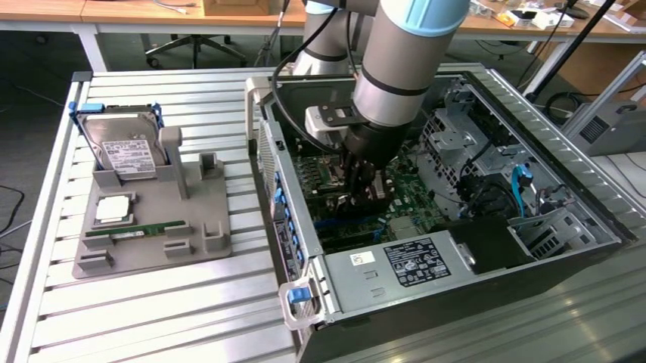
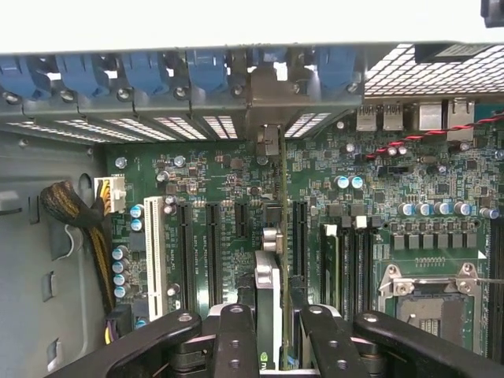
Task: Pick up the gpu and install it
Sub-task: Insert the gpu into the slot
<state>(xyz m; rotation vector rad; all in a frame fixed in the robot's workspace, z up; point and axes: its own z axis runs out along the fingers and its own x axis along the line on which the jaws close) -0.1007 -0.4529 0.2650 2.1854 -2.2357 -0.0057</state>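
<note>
In the wrist view the gripper (image 2: 272, 315) sat closest, its black fingers (image 2: 236, 339) closed on the gpu (image 2: 268, 287), which was seen edge-on as a thin upright card running away from the camera between two of the black expansion slots on the green motherboard (image 2: 378, 169). The card's silvery bracket (image 2: 268, 140) stood at the far end, close against the rear slot panel under a row of blue retention clips (image 2: 209, 71). A white slot (image 2: 154, 244) lay beside the black ones, and the open CPU socket (image 2: 429, 303) sat off toward the memory slots; the small print on the board could not be read. In the exterior view the arm (image 1: 404, 53) reached down into the open computer case (image 1: 565, 204), and the gripper (image 1: 365, 193) was deep over the motherboard. At the case's near edge the power supply (image 1: 404, 265) carried a white and black label whose text was too small to make out. Farther toward the exterior view's left, on the slatted worktop (image 1: 151, 318), a grey holder (image 1: 151, 227) carried a hard drive (image 1: 126, 147) in a blue frame with an unreadable white label, a green RAM stick (image 1: 136, 229) and a square silver chip (image 1: 111, 208).
</note>
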